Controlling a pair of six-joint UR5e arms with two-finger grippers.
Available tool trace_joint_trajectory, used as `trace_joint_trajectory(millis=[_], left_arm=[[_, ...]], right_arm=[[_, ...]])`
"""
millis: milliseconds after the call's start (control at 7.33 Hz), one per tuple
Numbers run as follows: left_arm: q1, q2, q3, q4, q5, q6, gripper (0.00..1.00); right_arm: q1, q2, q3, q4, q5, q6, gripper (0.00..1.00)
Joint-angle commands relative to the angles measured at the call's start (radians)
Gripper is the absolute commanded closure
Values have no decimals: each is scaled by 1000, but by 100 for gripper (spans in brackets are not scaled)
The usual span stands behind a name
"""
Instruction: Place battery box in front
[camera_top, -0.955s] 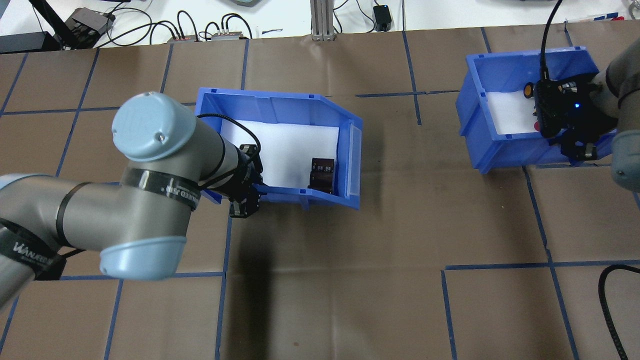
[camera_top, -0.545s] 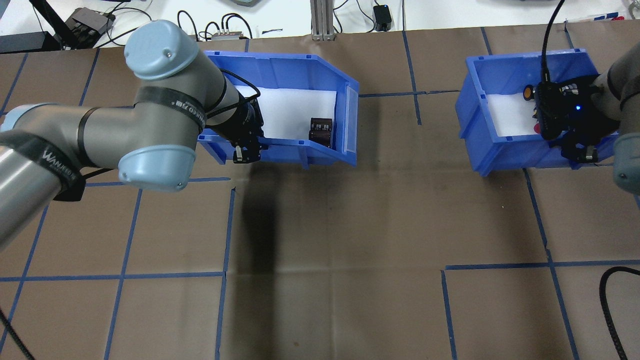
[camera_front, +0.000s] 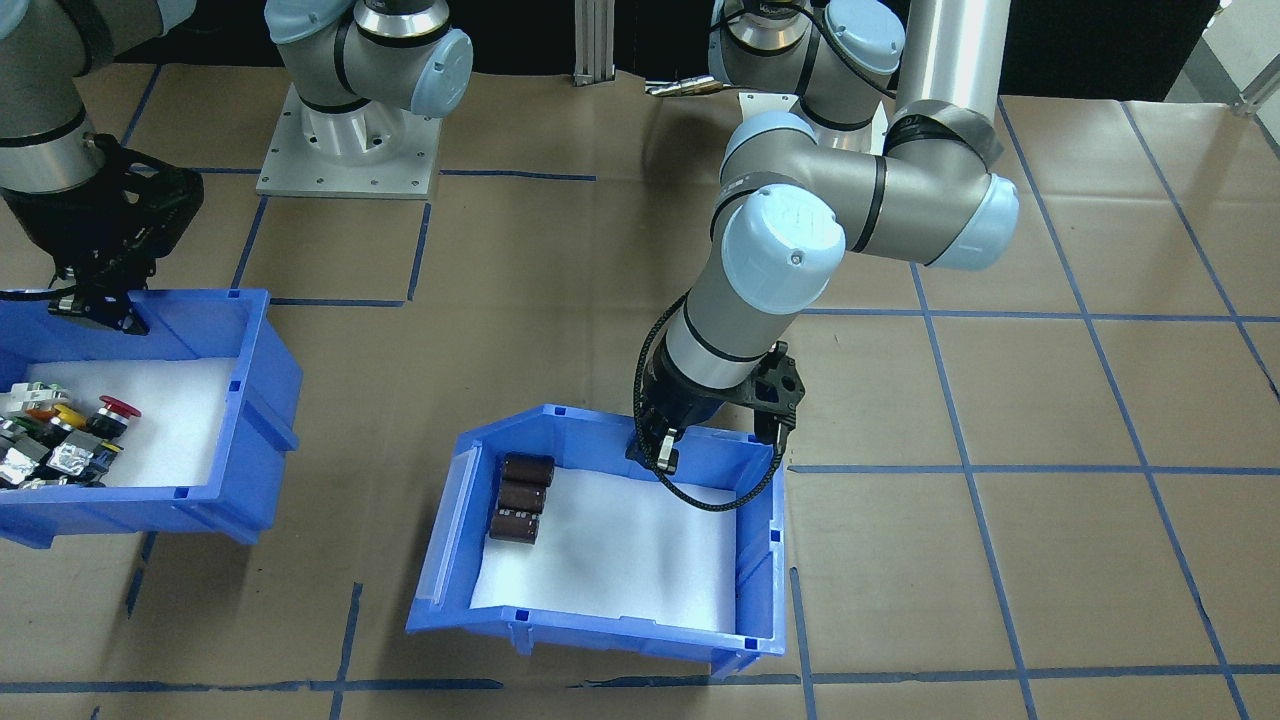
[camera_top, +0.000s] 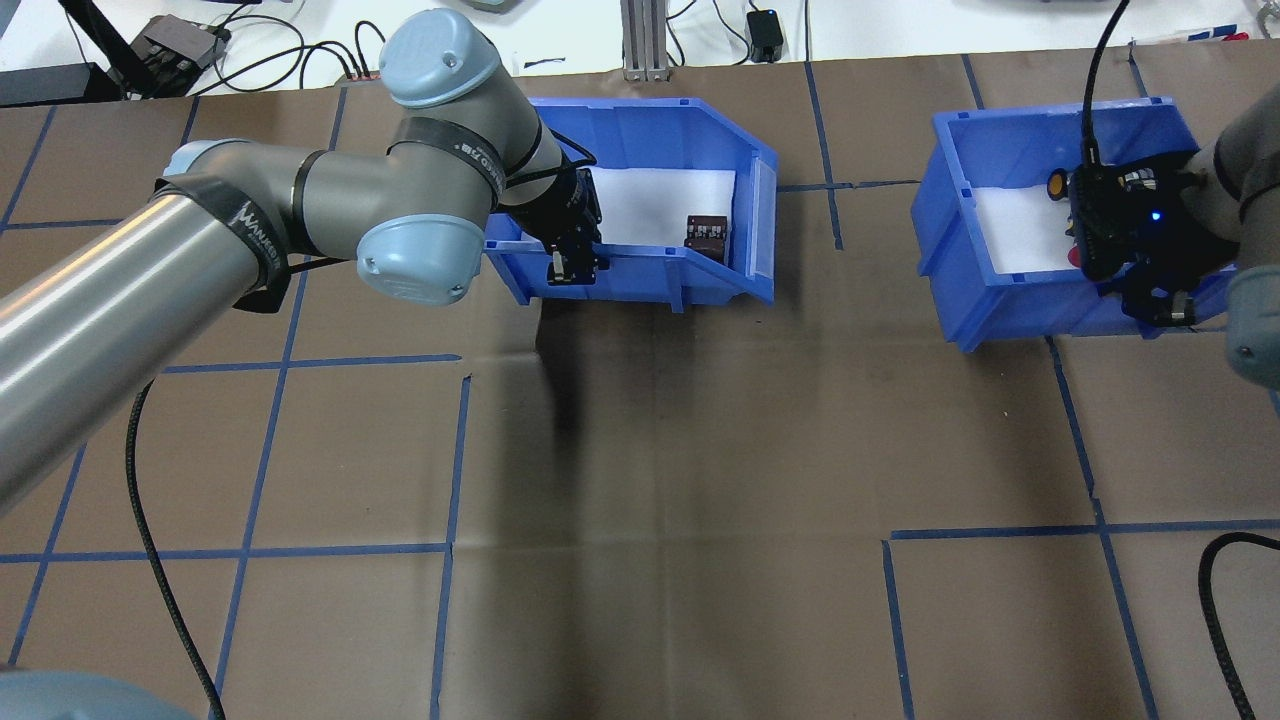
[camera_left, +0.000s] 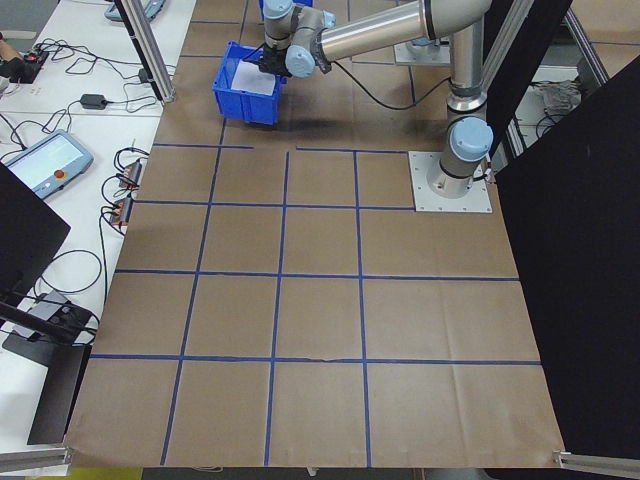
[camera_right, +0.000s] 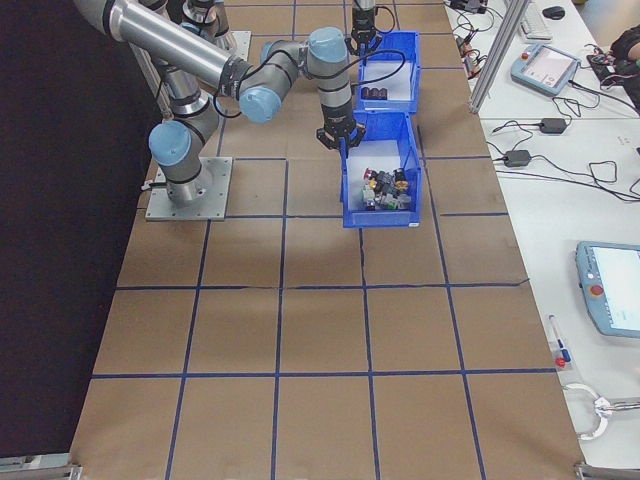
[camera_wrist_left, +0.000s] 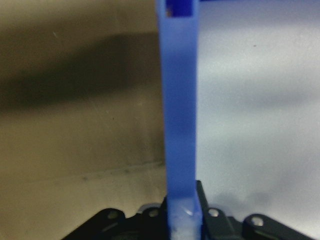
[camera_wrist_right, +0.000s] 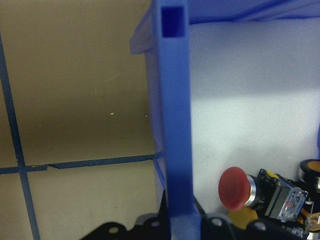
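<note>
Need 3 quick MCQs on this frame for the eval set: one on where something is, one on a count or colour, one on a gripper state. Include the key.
1. Where do the cells lie in the battery box?
A. By the sloped cut-away end
B. In the middle of the floor
C. Against the wall the left gripper holds

2. How many dark cells are in it?
A. One
B. Three
C. Six

3. What is the left gripper doing?
A. Hanging open above the table
B. Shut on the battery box's wall
C. Shut on a cell

Key: 1 A, the front-facing view shows them beside the clear front lip. 2 B, three lie side by side there. 3 B, the left wrist view shows the blue wall running down between the fingers.
</note>
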Motion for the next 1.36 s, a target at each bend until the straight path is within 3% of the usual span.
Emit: trace_joint_trajectory(millis=[0,818,955,1091,1227], left_arm=[[-42,-85,95,1,-1,-84,100],[-62,-107,106,9,0,-274,99],[-62,-107,107,3,1,-275,87],[-62,-105,103,-25,9,-265,23],[-65,-107,101,-61,4,-253,1]], right_arm=[[1,-4,15,17,-2,2,100],[2,-181,231,17,-8,-6,100],[2,-199,239,24,0,-11,100],[8,-202,249,24,2,-11,100],[24,-202,268,24,2,-11,100]])
